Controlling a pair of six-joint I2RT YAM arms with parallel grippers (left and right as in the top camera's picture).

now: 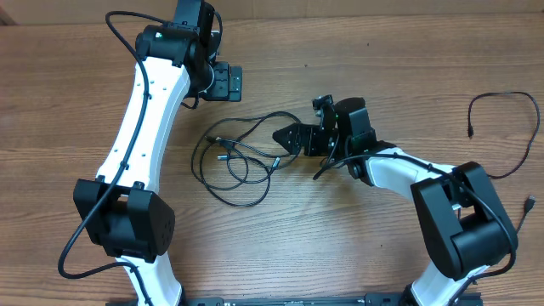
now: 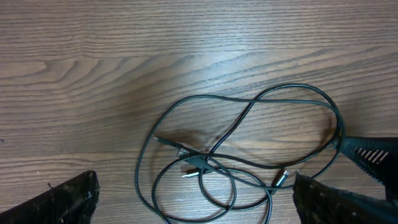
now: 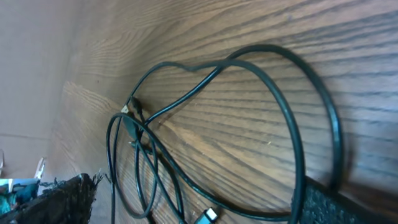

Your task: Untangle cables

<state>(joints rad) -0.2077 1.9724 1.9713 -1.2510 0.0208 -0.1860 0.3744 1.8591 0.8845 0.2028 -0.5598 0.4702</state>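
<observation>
A tangle of thin black cables (image 1: 238,157) lies in loose overlapping loops at the table's middle, with small plug ends inside the loops. In the left wrist view the tangle (image 2: 236,155) lies between and beyond my open left gripper (image 2: 199,211). In the overhead view my left gripper (image 1: 228,82) hangs above the table behind the tangle. My right gripper (image 1: 286,139) is open at the tangle's right edge. In the right wrist view (image 3: 199,211) a cable loop (image 3: 292,124) runs to its right finger and a silver plug (image 3: 208,216) lies between the fingers. Neither gripper holds anything.
A separate thin black cable (image 1: 510,127) lies in a wide arc at the far right of the wooden table (image 1: 357,238), with a plug end (image 1: 470,132). The right arm's finger (image 2: 373,152) shows at the right edge of the left wrist view.
</observation>
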